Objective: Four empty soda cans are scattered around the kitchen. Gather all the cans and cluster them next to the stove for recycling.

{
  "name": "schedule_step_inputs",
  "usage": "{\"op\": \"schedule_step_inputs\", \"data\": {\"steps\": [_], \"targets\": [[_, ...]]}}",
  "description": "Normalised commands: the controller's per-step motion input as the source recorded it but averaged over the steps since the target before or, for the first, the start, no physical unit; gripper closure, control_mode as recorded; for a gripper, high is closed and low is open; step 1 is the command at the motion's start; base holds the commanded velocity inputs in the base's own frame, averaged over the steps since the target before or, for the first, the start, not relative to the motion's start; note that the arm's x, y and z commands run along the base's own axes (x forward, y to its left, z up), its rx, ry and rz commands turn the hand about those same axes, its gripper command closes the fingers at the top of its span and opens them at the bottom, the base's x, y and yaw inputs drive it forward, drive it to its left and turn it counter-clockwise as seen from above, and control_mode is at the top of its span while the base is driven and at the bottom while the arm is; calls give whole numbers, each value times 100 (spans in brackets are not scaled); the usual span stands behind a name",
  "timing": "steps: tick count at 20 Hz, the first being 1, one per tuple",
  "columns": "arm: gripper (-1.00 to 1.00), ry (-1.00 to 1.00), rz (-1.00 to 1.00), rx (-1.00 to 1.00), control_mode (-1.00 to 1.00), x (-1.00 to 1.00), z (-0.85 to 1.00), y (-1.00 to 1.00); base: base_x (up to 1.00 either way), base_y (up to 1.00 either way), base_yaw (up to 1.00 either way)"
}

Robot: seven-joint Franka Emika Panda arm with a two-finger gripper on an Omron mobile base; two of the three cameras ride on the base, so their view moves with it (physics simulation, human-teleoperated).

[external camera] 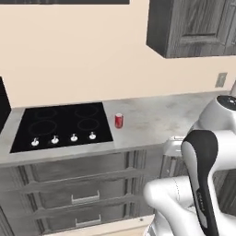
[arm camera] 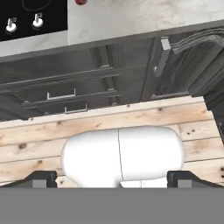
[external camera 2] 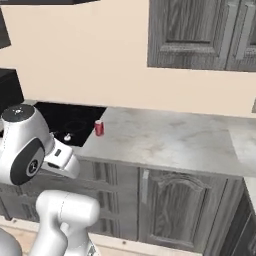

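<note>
Can position: one red soda can [external camera: 119, 120] stands upright on the grey marble counter [external camera: 161, 115], just beside the right edge of the stove [external camera: 62, 126], apart from the glass and behind the knob row. The right base view shows the same can [external camera 2: 99, 128] at the cooktop's corner; the hand view catches its lower edge [arm camera: 80, 1] at the top border.
Other cans: none of the remaining three is sighted in these views.
Handling, judged: an empty can should be very light, thin-walled and easily dented; the painted side looks smooth and likely slippery. It would tip readily if nudged at the rim.
Hold point, judged: across the straight side wall at mid-height, fingers level, with gentle squeeze.
Gripper: fingertips [arm camera: 112, 177] stand at the outer edges of the hand view, jaws spread wide, nothing between them. The hand points down at the plank floor [arm camera: 39, 135] in front of the cabinets, well apart from the can.
Containers: drawers [external camera: 83, 184] under the stove and the cabinet door [external camera 2: 175, 210] to the right are all closed; contents cannot be told. Upper cabinets [external camera 2: 200, 32] likewise shut.
Task standing, judged: one can sits by the stove.
</note>
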Motion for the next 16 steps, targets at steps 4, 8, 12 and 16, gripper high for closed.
{"op": "schedule_step_inputs", "data": {"steps": [4,8,12,16], "targets": [[-100,0,0,0,100,0,0,0,0,-9,-50],[-100,0,0,0,100,0,0,0,-11,-26,-54],[-100,0,0,0,100,0,0,0,-14,-25,-55],[-100,0,0,0,100,0,0,0,-16,-30,-57]]}}
